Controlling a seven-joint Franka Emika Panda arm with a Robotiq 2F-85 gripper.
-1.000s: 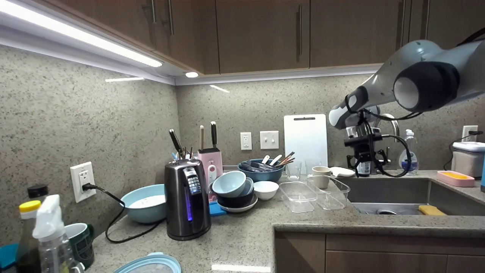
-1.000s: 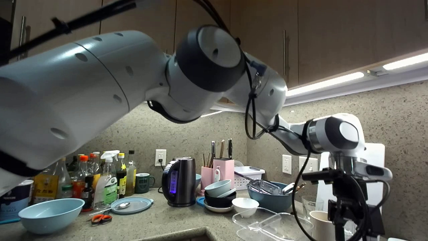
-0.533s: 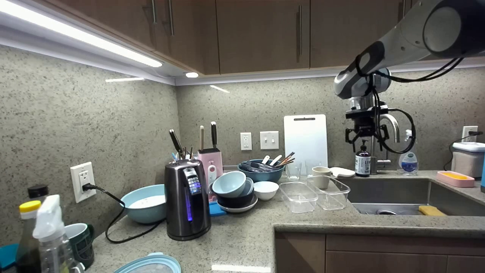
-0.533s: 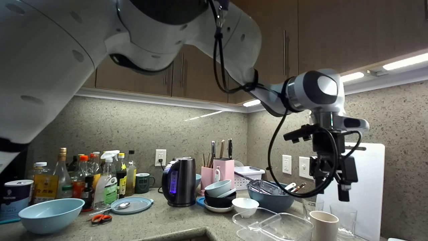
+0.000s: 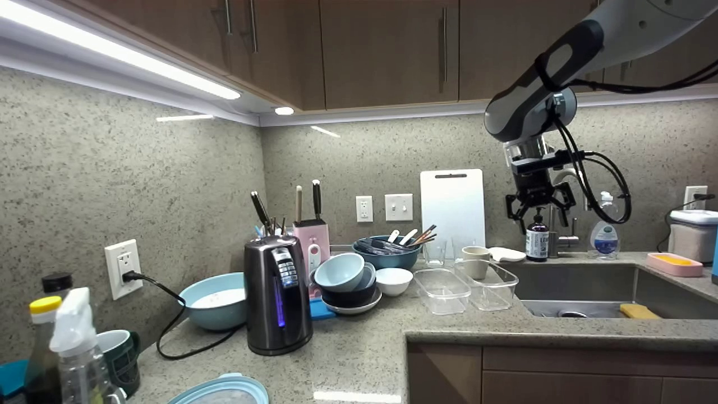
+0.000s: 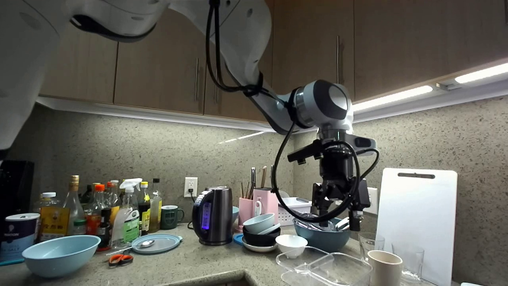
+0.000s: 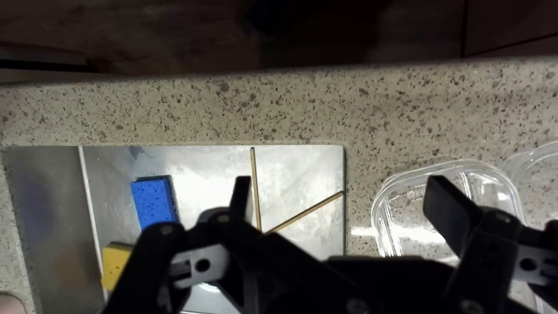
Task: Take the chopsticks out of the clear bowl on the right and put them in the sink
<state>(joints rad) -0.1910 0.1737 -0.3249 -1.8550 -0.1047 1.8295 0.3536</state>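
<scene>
The chopsticks, one (image 7: 305, 212) slanting and one (image 7: 255, 185) nearly straight, lie apart on the floor of the steel sink (image 7: 301, 170) in the wrist view; their lower ends are hidden behind my finger. The sink (image 5: 578, 278) also shows in an exterior view, where the chopsticks are hidden. The clear bowl (image 7: 390, 187) is a see-through, squarish container with rounded corners on the counter beside the sink, also in both exterior views (image 5: 513, 280) (image 6: 329, 264). My gripper (image 7: 341, 196) is open and empty, high above the counter in both exterior views (image 5: 537, 219) (image 6: 339, 224).
A second clear container (image 5: 440, 289), a beige cup (image 6: 385, 268), glasses (image 6: 408, 258) and a white cutting board (image 6: 416, 222) stand nearby. A blue bowl (image 5: 392, 259) holds dark utensils and brown sticks. A chrome tap (image 5: 575, 174) and soap bottles (image 5: 537, 241) stand behind the sink; sponges (image 7: 152, 200) lie inside.
My gripper has risen from low near the cup and sink edge. In an exterior view it has also moved left, towards the blue bowl with utensils. The counter things look unmoved.
</scene>
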